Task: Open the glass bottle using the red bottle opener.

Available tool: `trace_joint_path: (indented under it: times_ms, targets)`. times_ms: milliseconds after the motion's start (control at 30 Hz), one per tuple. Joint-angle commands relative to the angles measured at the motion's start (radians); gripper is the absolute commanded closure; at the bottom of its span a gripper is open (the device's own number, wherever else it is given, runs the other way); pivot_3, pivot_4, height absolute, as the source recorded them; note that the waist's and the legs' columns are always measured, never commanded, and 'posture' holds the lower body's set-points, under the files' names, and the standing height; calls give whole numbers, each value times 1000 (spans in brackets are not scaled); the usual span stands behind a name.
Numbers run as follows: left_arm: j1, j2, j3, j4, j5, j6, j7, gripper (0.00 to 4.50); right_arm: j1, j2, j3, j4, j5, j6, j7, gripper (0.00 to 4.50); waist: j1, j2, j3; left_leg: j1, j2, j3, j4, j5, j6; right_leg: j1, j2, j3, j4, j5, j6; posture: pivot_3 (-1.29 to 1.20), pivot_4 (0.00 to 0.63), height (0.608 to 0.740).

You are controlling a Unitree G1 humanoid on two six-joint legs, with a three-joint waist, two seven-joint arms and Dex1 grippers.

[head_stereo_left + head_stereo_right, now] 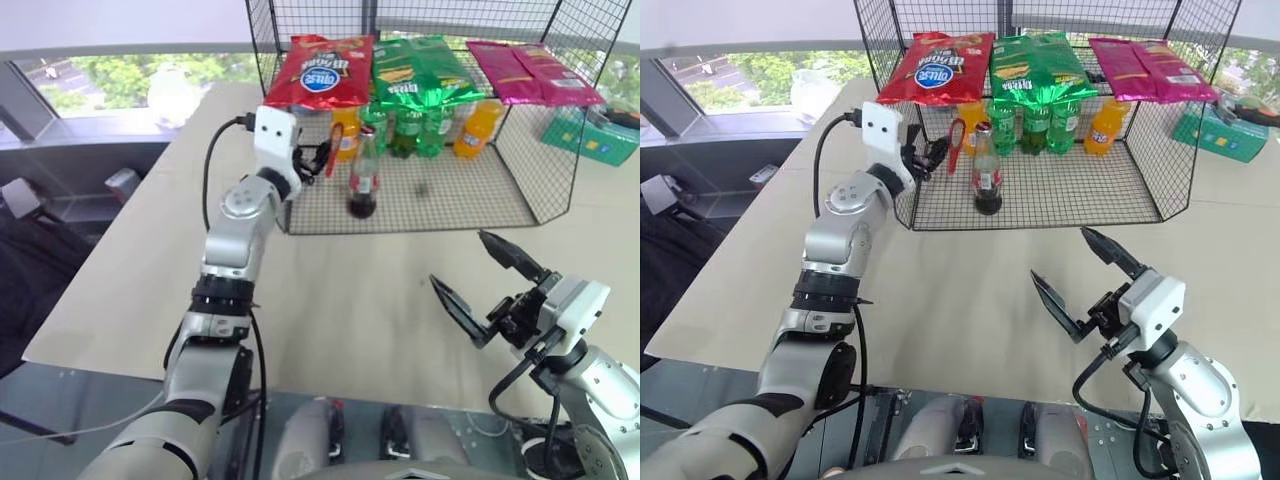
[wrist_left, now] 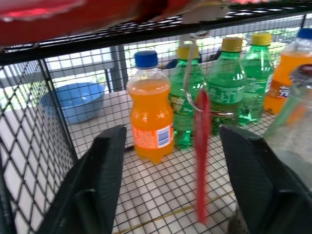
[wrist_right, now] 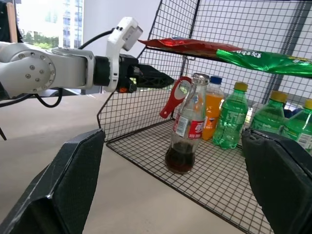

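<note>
The right gripper (image 1: 1089,270) is hovering with its two fingers spread wide and holding nothing, well short of the wire rack (image 1: 1160,205) that is sitting on the table (image 1: 970,290). The left gripper (image 1: 937,152) is reaching in at the rack's front left corner, its fingers (image 2: 105,161) standing apart on either side of the red bottle opener (image 1: 956,143), which is hanging from a hook under the rack's upper shelf; whether they are touching it I cannot tell. The glass bottle (image 1: 986,170) is standing upright on the rack's lower shelf just beside the opener, and behind it, toward the back of the rack, orange soda bottles (image 2: 151,109) and green soda bottles (image 2: 229,83) are standing in a row, with snack bags (image 1: 1040,65) lying on the shelf above.
</note>
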Motion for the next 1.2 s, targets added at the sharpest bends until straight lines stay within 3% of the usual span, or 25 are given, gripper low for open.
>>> trace_joint_path:
  times_ms: [33, 367, 1133, 1200]
  targets:
    - [-17, -6, -22, 15, 14, -20, -31, 2472, -1, 7, -3, -5, -2, -34, 4, 0, 2, -1, 1, 0, 0, 0, 0, 0, 0, 0, 0, 0, 0, 0, 0, 0, 150, 740]
    - [-27, -25, -26, 34, 18, -16, -62, 2472, 3, 6, -7, 10, -1, -51, 12, 0, -3, -3, 2, -6, 0, 0, 0, 0, 0, -4, 0, 0, -2, 0, -1, 0, 150, 740]
    - [-140, -35, -21, 265, 52, -164, -91, 2472, -22, 8, 11, 7, -19, -35, -6, 0, -10, -4, 2, -6, 0, 0, 0, 0, 0, -4, 1, -1, -2, 0, 0, 0, 150, 740]
    - [-137, -32, -18, 259, 50, -166, -94, 3259, -23, 7, 13, 6, -20, -34, -7, 0, -10, -4, 2, -6, 0, 0, 0, 0, 0, -4, 1, -1, -2, 0, 0, 0, 150, 740]
